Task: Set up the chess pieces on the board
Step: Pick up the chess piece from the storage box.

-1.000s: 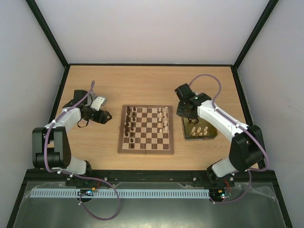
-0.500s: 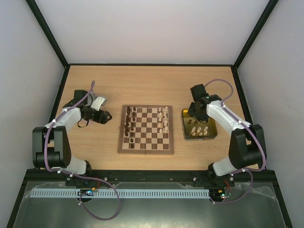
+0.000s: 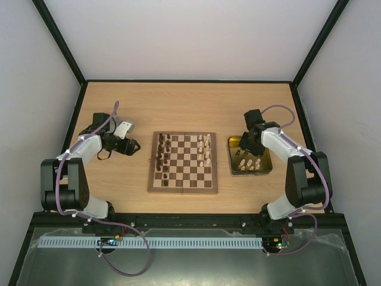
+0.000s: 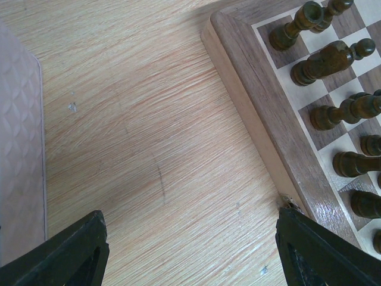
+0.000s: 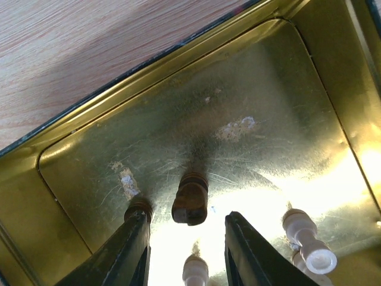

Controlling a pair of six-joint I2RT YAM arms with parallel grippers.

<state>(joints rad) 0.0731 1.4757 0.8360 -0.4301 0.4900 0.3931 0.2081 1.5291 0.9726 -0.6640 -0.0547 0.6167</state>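
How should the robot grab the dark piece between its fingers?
From straight above, pinching the dark piece just under its head. It seems to stand upright in the gold tray, with cream pieces close enough to bump from the side.

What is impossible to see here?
Top view: the right gripper covers part of the gold tray; piece types are too small to tell.
Left wrist view: the right edge cuts off the board.
Right wrist view: one dark piece stands half behind a finger; a cream piece is cut by the bottom edge.
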